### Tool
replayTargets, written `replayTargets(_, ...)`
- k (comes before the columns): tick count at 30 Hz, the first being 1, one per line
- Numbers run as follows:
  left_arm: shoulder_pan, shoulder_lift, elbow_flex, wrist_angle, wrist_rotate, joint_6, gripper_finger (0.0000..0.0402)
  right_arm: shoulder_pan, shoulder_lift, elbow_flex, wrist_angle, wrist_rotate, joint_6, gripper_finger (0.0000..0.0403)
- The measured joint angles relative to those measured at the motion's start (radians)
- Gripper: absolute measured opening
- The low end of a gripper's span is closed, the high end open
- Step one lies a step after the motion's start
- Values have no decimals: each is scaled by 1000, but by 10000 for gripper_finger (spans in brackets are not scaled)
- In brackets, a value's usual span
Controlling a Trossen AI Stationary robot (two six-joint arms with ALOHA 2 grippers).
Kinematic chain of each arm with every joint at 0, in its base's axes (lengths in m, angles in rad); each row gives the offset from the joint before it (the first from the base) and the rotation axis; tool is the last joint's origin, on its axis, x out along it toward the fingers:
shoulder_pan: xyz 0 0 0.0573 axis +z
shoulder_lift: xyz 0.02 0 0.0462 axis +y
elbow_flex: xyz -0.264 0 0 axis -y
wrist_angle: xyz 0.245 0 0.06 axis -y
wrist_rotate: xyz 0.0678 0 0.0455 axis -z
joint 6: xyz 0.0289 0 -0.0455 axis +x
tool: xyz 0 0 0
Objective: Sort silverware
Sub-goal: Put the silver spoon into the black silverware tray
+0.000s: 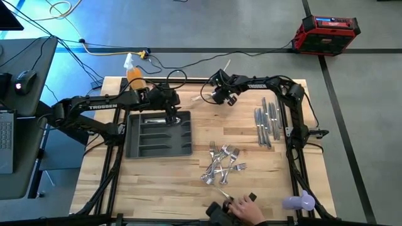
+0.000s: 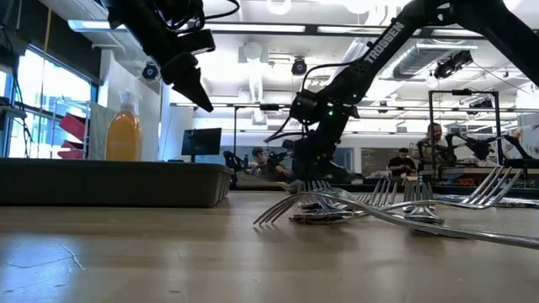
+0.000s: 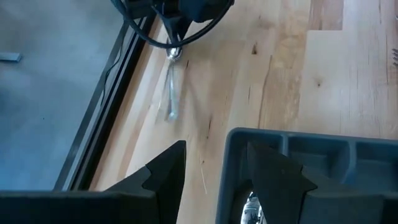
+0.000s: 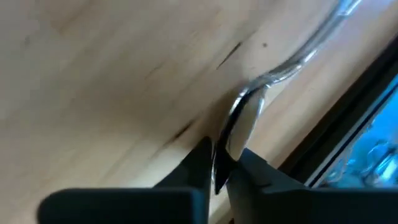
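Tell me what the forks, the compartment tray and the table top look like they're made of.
The pile of thin shiny silver forks looks like polished metal, since the tines glint and mirror the room. The dark grey compartmented tray appears to be matte moulded plastic, with rounded walls and no shine. The pale table top looks like wood, showing grain and plank seams.

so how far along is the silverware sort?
Early. Done: one or two pieces lie in the grey tray. In hand: right gripper shut on a spoon at the far table edge. Left: fork pile, knives. Left gripper open over tray.
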Motion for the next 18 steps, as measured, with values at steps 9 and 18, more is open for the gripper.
replayTargets(9, 0, 0, 0, -3, 0, 0, 152, 43, -87, -6, -158, -74, 310, 3)
replayTargets(18, 0, 0, 0, -15, 1, -11, 152, 35, -126, -6, -432, -267, 602, 1)
